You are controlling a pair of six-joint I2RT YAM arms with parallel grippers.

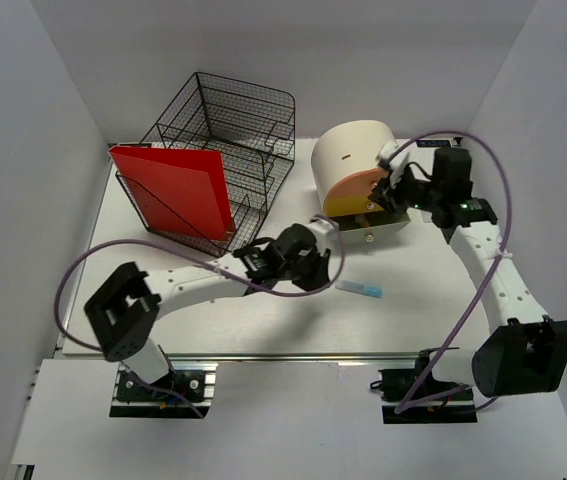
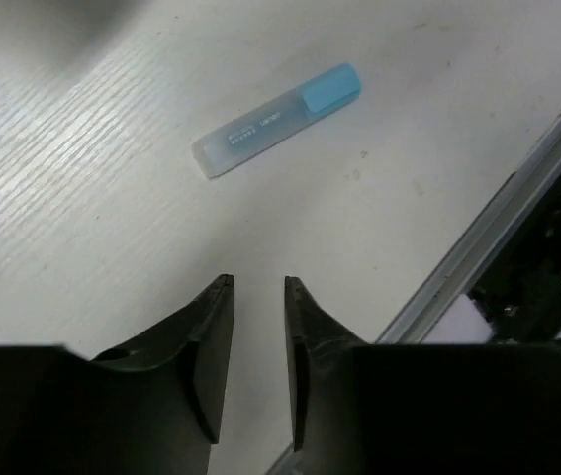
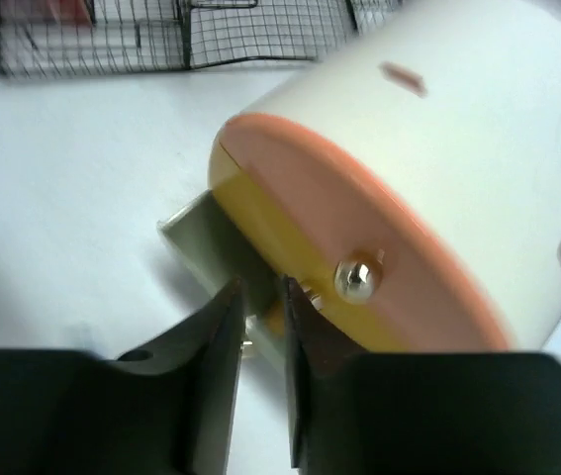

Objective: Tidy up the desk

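On the large matte white desk [image 1: 403,320], spread under both arms, a translucent blue highlighter [image 2: 275,121] is seen ahead of the left gripper [image 2: 258,282], whose empty jaws are almost pressed together, so it could be shoved away. The jaws of the right gripper [image 3: 260,285] at the round beige drawer unit [image 3: 478,148] are nearly closed.

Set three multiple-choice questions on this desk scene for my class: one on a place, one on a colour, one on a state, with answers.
1. Where does the highlighter lie? A on the floor B on the desk C in a box
2. What colour is the folder in the wire tray? A blue B red C green
3. The lowest drawer of the drawer unit is: A pulled out B flush C missing
Answers: B, bare desk lies around it; B, it is plainly red; A, it juts past the yellow front.
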